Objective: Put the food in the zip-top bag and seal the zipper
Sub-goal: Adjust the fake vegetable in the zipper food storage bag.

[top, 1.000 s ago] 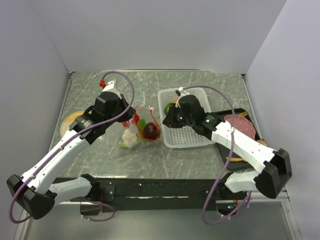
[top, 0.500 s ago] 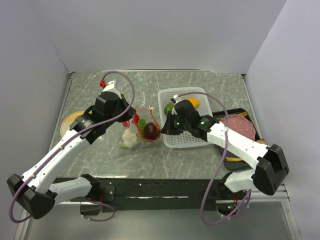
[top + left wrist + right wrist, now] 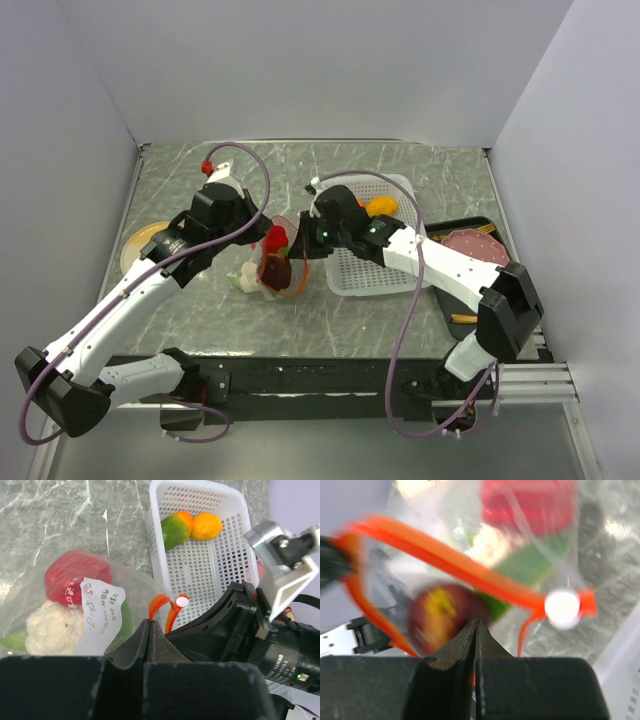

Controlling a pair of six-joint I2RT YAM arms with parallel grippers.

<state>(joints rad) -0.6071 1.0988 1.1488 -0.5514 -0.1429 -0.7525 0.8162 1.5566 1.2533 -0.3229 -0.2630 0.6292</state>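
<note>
The clear zip-top bag (image 3: pixel 268 268) lies between the two arms, its orange-red zipper (image 3: pixel 445 555) spread in a loop. Inside it show a red pepper (image 3: pixel 75 577), a white cauliflower (image 3: pixel 47 627), a green watermelon slice (image 3: pixel 530 562) and a dark purple ball (image 3: pixel 445 615). My left gripper (image 3: pixel 150 622) is shut on the zipper strip at the bag's far mouth edge. Opposite it, my right gripper (image 3: pixel 476 622) is shut on the other side of the mouth, with a sliver of orange between its jaws. A green-orange mango (image 3: pixel 175 527) and an orange (image 3: pixel 207 526) lie in the white basket (image 3: pixel 385 270).
The basket stands just right of the bag, under the right arm. A black tray (image 3: pixel 500 235) with a pink slab (image 3: pixel 470 243) sits at the far right. A round plate (image 3: pixel 138 248) lies at the left, beneath the left arm.
My right gripper swung left out of the basket to the bag's mouth and shut there. The bag shifted slightly left and its mouth is no wider. The left gripper stayed put.
</note>
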